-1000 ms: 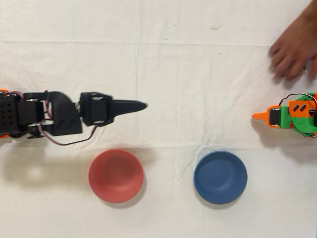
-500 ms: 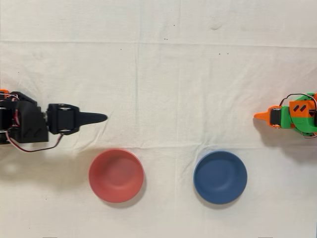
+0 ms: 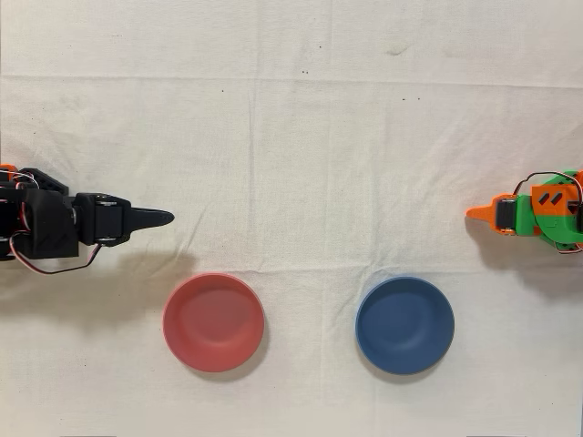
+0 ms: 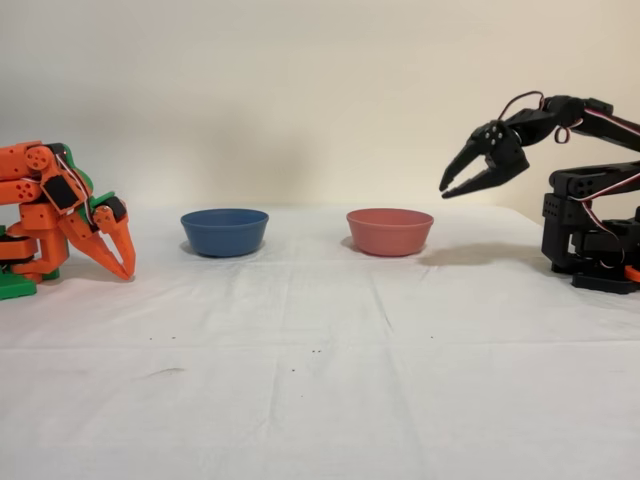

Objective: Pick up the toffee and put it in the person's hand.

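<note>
The black arm's gripper [image 4: 452, 187] hangs raised near the table's edge beside the red bowl [image 4: 389, 231], jaws slightly parted and grasping nothing, pointing toward the table's middle.

No text, label, brand, number or sign can be read in either view.
</note>
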You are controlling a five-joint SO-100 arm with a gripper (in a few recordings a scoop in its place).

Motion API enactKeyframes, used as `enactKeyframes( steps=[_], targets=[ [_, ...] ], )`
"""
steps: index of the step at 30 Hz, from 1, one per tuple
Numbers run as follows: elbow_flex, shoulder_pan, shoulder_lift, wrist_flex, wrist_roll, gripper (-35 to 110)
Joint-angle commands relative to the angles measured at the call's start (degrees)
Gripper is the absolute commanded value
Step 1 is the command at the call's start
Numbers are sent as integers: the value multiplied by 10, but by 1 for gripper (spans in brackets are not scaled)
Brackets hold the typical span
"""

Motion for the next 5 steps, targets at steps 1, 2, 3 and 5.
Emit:
enactKeyframes(
  steps=[1, 2, 3, 5],
  targets=[
    [18, 8, 33, 5, 5, 0],
    [26, 8, 41, 6, 4, 0],
    [36, 8, 49, 7, 4, 0],
    [54, 9, 66, 8, 2, 0]
  ],
)
